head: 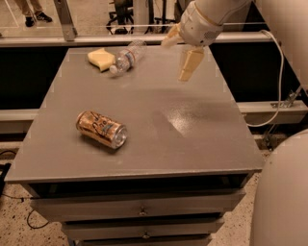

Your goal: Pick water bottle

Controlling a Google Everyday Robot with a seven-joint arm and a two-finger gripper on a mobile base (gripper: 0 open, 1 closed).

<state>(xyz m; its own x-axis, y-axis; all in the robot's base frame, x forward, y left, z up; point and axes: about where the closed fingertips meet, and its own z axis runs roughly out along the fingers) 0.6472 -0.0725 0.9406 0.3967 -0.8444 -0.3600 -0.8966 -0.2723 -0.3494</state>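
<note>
One grey table (192,125), filling the middle of the view, drawer fronts stacked under its front edge. One white robot body (284,192), bulging in at the lower right. One white arm (216,9), reaching in from the top right, angled down and left over the table's far right part. One gripper (180,50) at its end, up above the back of the tabletop, clear of the surface, touching nothing. Wide open: two tan fingers (190,65) splayed apart, one pointing down, the other out to the left. Nothing between them.

Now the small stuff, three items in all. One drink can (101,129), gold-orange, lying on its side near the front left, well apart from the rest. One water bottle (126,56), clear with a white cap, lying on its side at the back left, cap end toward the front left, well to the left of the gripper. One yellow sponge (100,58), just beside the water bottle's cap end, on its left; touching or not, cannot tell.
</note>
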